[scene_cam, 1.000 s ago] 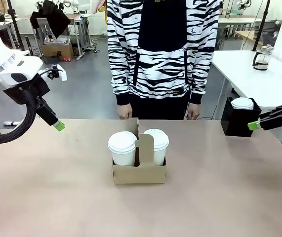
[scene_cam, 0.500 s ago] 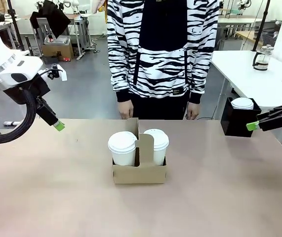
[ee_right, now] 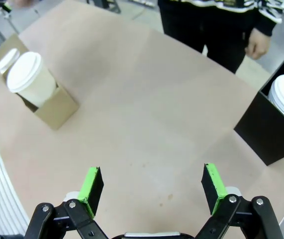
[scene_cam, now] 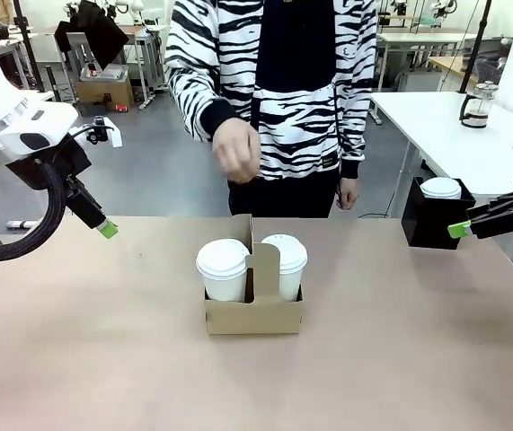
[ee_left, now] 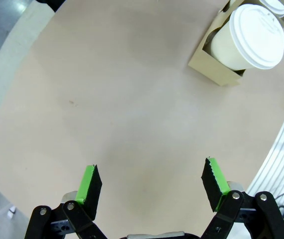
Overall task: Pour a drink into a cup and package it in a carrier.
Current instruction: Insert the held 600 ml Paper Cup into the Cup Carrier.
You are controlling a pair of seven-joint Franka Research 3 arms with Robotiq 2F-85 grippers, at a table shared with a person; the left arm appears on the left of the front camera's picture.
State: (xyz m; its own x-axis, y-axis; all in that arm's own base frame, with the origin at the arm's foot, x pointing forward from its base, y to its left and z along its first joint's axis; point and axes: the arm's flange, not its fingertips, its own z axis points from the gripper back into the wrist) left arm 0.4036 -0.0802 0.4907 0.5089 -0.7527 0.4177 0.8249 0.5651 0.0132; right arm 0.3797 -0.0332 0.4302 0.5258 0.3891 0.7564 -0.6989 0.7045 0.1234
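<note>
At table centre, two lidded cups (scene_cam: 224, 268) in the carrier (scene_cam: 254, 314)

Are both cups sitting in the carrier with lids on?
Yes. Both lidded cups stand upright in the carrier's slots, either side of its handle tab.

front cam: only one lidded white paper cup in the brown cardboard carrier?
No: two white paper cups with white lids stand in the brown cardboard carrier, one on each side of its upright handle tab.

bare table (scene_cam: 85, 341) either side of central carrier (scene_cam: 254, 314); black box (scene_cam: 431, 215) far right
</note>
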